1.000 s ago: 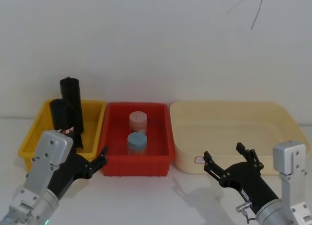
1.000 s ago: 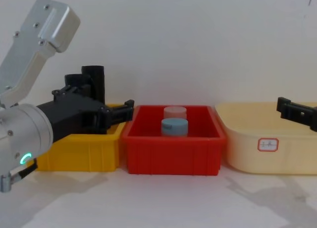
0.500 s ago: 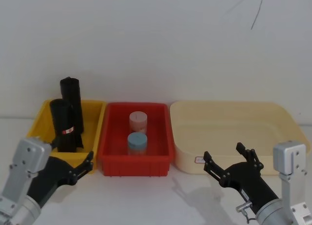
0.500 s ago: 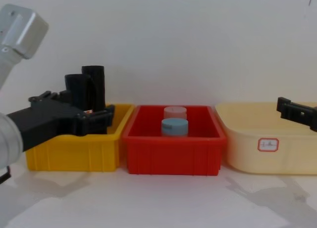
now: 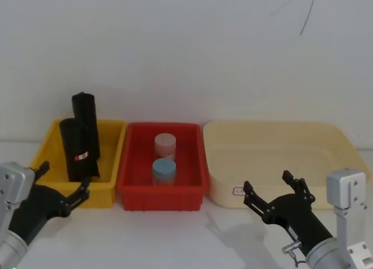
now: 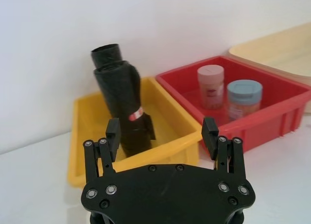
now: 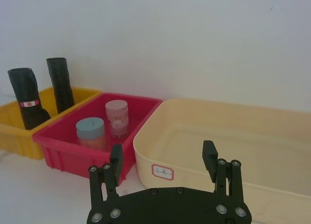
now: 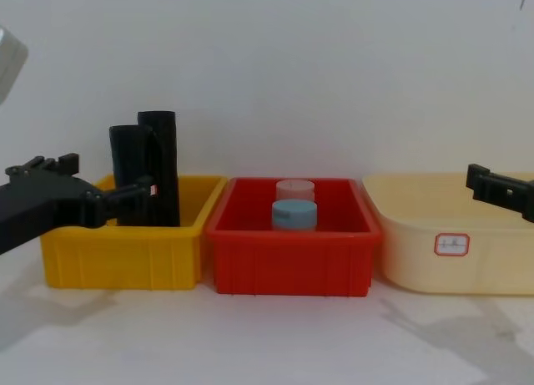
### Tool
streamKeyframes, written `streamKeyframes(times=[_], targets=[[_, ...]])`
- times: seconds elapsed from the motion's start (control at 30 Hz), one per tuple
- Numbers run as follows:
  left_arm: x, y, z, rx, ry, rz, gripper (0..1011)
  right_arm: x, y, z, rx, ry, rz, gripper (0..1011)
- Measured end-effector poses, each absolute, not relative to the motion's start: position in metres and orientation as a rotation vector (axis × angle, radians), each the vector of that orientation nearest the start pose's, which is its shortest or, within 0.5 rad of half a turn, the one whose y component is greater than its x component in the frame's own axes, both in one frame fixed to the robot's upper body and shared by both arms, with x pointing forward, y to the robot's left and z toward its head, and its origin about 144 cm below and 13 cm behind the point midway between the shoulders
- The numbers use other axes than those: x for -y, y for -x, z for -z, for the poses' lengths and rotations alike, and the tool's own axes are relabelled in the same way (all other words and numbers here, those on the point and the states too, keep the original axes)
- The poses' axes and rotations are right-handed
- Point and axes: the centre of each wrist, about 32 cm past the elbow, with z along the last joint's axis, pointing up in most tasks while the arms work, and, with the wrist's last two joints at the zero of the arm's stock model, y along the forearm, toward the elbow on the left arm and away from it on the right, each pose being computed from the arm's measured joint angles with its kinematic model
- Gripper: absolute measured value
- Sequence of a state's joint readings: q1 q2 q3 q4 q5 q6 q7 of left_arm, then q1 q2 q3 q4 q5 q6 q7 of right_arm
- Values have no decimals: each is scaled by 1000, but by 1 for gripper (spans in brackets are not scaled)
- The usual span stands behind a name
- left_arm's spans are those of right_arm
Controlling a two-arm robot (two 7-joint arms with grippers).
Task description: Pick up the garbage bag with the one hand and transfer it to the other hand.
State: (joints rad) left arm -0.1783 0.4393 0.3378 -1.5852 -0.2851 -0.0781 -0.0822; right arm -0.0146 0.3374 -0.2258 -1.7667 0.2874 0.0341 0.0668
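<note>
The garbage bag [image 5: 74, 145], a matte black roll of crinkled plastic, stands tilted in the yellow bin [image 5: 102, 196], just in front of a taller plain black roll [image 5: 85, 114]. A narrow red-and-white band wraps its lower half, and any print on it is too small to read. The left claw [image 5: 65, 177] hovers low in front of that bin, apart from the bag, its two fingers spread wide and holding nothing. The right claw [image 5: 267, 184] hangs before the cream tub [image 5: 262, 124], its fingers likewise spread and empty. A white sticker [image 7: 163, 172] with a red border on the tub's front wall carries marks, possibly characters, but they are illegible. The glossy red bin [image 5: 163, 200] between them holds a pink jar [image 5: 165, 145] and a blue-lidded jar [image 5: 164, 170].
</note>
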Motion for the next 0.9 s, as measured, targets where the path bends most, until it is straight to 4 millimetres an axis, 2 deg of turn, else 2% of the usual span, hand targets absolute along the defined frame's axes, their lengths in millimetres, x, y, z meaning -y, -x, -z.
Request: streamKeyframes(times=[0.33, 0.9], targets=[[-268, -507, -1187, 234, -21, -1209, 1001, 237, -443, -1189, 75, -26, 1229, 1000], [-276, -538, -1184, 240, -79, -1218, 1001, 237, -443, -1189, 75, -26, 1229, 1000]])
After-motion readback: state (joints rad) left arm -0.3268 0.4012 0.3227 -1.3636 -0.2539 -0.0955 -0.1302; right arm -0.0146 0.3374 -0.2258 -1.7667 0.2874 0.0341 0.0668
